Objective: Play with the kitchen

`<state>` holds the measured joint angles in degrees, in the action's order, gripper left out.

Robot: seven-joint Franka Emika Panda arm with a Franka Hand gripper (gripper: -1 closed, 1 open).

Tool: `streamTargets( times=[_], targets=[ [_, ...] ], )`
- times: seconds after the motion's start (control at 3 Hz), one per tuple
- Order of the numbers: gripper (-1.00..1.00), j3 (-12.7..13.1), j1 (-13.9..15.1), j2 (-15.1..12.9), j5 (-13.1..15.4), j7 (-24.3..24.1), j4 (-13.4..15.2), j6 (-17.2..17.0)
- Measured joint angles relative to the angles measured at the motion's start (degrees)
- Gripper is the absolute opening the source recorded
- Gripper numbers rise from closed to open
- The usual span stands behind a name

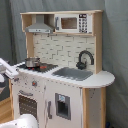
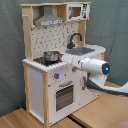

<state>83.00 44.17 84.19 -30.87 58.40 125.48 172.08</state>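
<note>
Wooden floor (image 2: 100, 112) carries the kitchen (image 1: 65, 75) before a grey curtain (image 1: 116, 50); we see the arm (image 2: 87, 64) at its stovetop edge, the pincer hidden, so its opening we cannot tell.

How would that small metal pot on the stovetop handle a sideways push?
The pot looks like thin metal, so probably light. It sits loose on the flat black stovetop, so it would likely slide, not tip, being low and wide. It is near the edge and could fall.
</note>
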Motion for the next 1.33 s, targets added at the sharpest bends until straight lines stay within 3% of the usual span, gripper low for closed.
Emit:
streamTargets(
  times=[0.67, 1.33],
  targets=[
    [1.00, -5.38, 4.18, -0.01, -0.01, -5.08, -5.56, -8.49],
    [1.00, -7.57, 8.41, -0.29, -0.01, -13.69, -11.07, -14.78]
  ],
)
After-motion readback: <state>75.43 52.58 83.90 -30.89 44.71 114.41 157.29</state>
